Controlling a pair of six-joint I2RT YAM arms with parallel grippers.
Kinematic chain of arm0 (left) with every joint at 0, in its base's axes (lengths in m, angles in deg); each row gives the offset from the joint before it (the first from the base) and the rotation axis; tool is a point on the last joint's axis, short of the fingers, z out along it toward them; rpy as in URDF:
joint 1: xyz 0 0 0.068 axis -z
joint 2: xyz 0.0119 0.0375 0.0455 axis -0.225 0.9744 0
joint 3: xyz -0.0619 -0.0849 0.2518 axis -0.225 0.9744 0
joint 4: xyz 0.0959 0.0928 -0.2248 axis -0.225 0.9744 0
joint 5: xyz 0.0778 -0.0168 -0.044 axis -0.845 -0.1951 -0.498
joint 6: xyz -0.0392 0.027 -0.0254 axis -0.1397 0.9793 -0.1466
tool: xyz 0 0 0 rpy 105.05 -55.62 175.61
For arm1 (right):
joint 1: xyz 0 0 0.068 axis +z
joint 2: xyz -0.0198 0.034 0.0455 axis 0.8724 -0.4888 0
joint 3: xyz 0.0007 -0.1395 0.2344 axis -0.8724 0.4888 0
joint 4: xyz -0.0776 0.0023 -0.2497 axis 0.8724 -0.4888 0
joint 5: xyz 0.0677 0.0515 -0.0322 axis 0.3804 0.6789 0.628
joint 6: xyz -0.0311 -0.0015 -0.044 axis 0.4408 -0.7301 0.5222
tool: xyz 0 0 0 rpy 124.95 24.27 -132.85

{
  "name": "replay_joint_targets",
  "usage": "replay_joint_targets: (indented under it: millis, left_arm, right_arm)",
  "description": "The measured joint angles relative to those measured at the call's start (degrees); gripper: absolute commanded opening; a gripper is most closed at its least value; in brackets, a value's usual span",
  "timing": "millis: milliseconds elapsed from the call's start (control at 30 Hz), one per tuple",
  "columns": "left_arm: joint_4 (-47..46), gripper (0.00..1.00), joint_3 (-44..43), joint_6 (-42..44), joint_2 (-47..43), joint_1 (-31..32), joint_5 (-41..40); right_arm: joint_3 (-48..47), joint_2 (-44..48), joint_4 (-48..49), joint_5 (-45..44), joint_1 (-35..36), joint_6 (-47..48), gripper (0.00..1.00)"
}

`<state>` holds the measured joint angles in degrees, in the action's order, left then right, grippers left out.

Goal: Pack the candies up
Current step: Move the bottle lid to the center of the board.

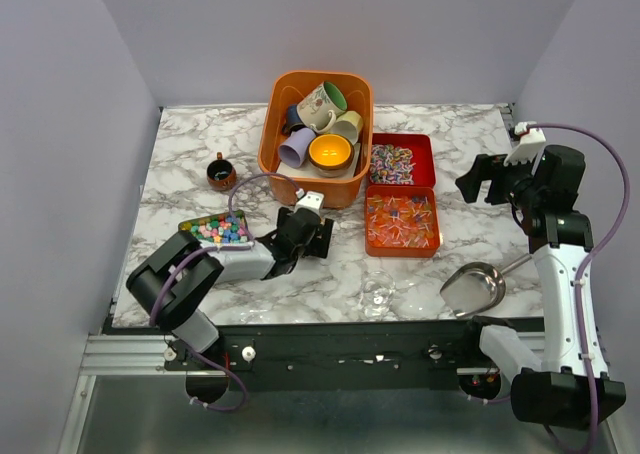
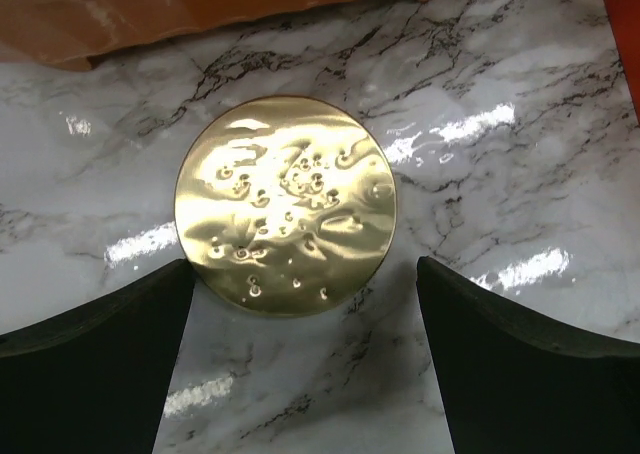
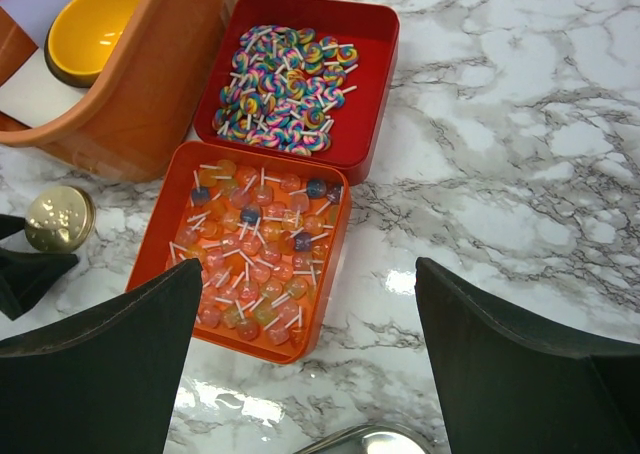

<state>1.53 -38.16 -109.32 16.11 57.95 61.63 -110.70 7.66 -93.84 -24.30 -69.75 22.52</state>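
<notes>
Candies (image 1: 400, 222) are seen in two square red plastic trays right of centre in the overhead view. A swirled multicolour lot (image 3: 290, 74) fills the farther tray (image 3: 378, 54), and an orange-red lot on pale sticks (image 3: 260, 244) fills the nearer tray (image 3: 160, 219). The right gripper (image 3: 305, 274) is spread wide and holds nothing, with the orange-red lot just beyond and left of its gap. The left gripper (image 2: 305, 266) is also spread wide. A round dimpled gold metal lid (image 2: 285, 204) lies on the white marble tabletop (image 2: 520, 174) between its fingertips, and both trays lie to its right.
</notes>
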Motion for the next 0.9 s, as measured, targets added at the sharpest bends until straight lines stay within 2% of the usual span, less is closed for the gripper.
replay_joint_targets:
  millis: [133, 233, 267, 367, 433, 567, 700, 800, 900]
  left_arm:
    - [1.1, 0.96, -5.2, -0.3, 4.8, -0.9, -1.3]
    - [1.0, 0.82, -6.7, -0.8, 6.3, -1.4, -1.6]
    - [1.0, 0.74, -6.7, -1.0, 6.3, -1.4, -1.5]
    - [0.4, 0.63, -5.9, -2.4, 5.9, -1.5, -1.4]
    - [-0.3, 0.62, -4.7, -3.4, 5.0, -1.5, -0.9]
    - [0.0, 0.56, -0.2, -5.5, 0.1, -1.3, 0.7]
    - [3.3, 0.53, 6.8, -8.5, -9.5, 1.4, 3.0]
    - [7.1, 0.53, 12.4, -10.8, -18.8, 7.1, 3.7]
    - [12.4, 0.55, 13.9, -13.2, -24.3, 12.9, 4.5]
  right_arm:
    - [0.0, -0.2, 0.3, 0.0, 0.0, 0.0, 0.93]
    - [0.0, -0.2, 0.4, 0.0, 0.0, 0.0, 0.93]
    - [0.0, -0.3, 0.4, 0.0, 0.0, 0.0, 0.93]
    - [0.0, -0.4, 0.4, 0.0, 0.0, 0.0, 0.93]
    - [0.0, -0.6, 0.4, 0.0, 0.0, 0.0, 0.93]
    - [0.0, -1.0, 0.4, 0.0, 0.0, 0.0, 0.93]
    - [0.0, -1.5, 0.5, 0.0, 0.0, 0.0, 0.93]
    - [0.0, -2.3, 0.7, 0.2, 0.0, 0.0, 0.93]
    - [0.1, -2.6, 1.1, 0.8, 0.0, 0.0, 0.93]
